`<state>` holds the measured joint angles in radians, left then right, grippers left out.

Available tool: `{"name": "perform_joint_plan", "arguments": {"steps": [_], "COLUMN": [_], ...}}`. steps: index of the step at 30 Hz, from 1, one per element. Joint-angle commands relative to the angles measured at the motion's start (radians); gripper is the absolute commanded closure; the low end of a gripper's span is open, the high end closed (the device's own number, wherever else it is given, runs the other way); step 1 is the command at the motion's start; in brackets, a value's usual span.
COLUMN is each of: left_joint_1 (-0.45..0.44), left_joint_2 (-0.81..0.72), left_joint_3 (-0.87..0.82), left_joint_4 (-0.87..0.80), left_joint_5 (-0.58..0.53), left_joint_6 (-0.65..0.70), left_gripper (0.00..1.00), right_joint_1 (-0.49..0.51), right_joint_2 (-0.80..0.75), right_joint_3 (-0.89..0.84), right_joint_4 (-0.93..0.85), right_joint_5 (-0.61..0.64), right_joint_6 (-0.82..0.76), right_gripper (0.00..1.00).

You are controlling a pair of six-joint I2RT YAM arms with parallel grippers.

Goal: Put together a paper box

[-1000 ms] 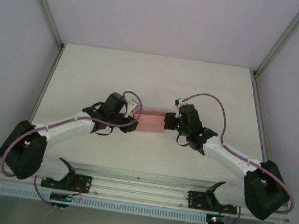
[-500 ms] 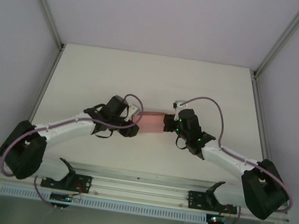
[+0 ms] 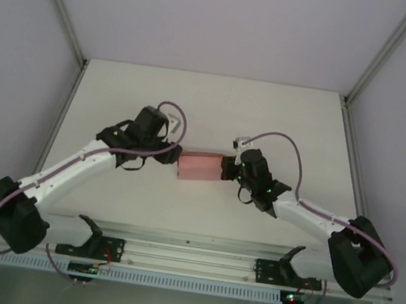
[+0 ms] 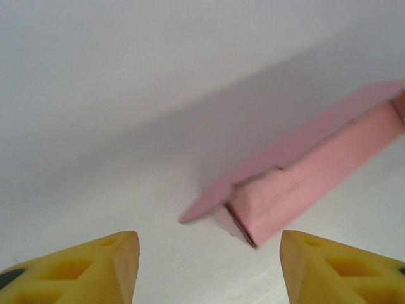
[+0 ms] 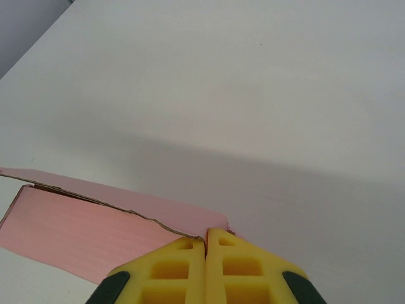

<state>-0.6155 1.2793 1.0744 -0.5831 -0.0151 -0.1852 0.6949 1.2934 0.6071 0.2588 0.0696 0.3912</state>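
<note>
On the white table point(image 3: 210, 107), the left arm point(image 3: 70, 170) has swung back toward the left edge and a little toward the far edge since half a second ago. It has lifted off the left end of the paper box point(image 3: 199, 167), where it was pressed before. The right arm point(image 3: 308, 214) has hardly moved. More of the box's salmon-pink top shows than earlier, now that the left arm no longer covers its left end. The box lies about midway between the left and right edges of the table, somewhat closer to the near edge than the far one. Its long axis runs roughly parallel to the near edge, with one short end pointing at each arm. The left gripper point(image 4: 209, 259) stands just off the left end with its yellow fingers spread wide. It touches nothing, and in the left wrist view the box's end with a loose tab faces the gap between them. The right gripper point(image 5: 205, 246) is at the opposite end, its fingers pressed together and pinching the edge of the card there. The box stretches away from it toward the left edge.
</note>
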Motion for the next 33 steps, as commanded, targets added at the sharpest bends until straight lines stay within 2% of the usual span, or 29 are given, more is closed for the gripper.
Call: {"name": "perform_joint_plan", "arguments": {"steps": [1,4,13,15,24,27,33], "left_joint_1": [0.029,0.031,0.033,0.032,0.034,0.034,0.033], "left_joint_2": [0.069,0.101,0.14,0.152,0.16,0.169,0.153], "left_joint_3": [0.051,0.061,0.089,0.097,0.083,0.095,0.061], "left_joint_4": [-0.07,-0.05,-0.036,-0.043,-0.051,-0.053,-0.055], "left_joint_5": [0.041,0.084,0.172,0.167,0.168,0.164,0.167], "left_joint_6": [0.143,0.225,0.306,0.319,0.354,0.348,0.371], "left_gripper": [0.44,0.47,0.51,0.56,0.59,0.67,0.67], "right_joint_1": [0.013,0.012,0.009,0.006,0.0,-0.002,-0.007], "right_joint_2": [0.026,0.025,0.027,0.026,0.037,0.038,0.04], "right_joint_3": [-0.026,-0.018,-0.012,-0.007,0.006,0.01,0.013], "right_joint_4": [-0.202,-0.211,-0.228,-0.237,-0.243,-0.244,-0.251], "right_joint_5": [-0.054,-0.061,-0.067,-0.07,-0.087,-0.087,-0.088], "right_joint_6": [-0.008,-0.007,-0.002,-0.003,-0.002,-0.002,-0.001], "right_gripper": [1.0,1.0,1.0,1.0,1.0,1.0,1.0]}}
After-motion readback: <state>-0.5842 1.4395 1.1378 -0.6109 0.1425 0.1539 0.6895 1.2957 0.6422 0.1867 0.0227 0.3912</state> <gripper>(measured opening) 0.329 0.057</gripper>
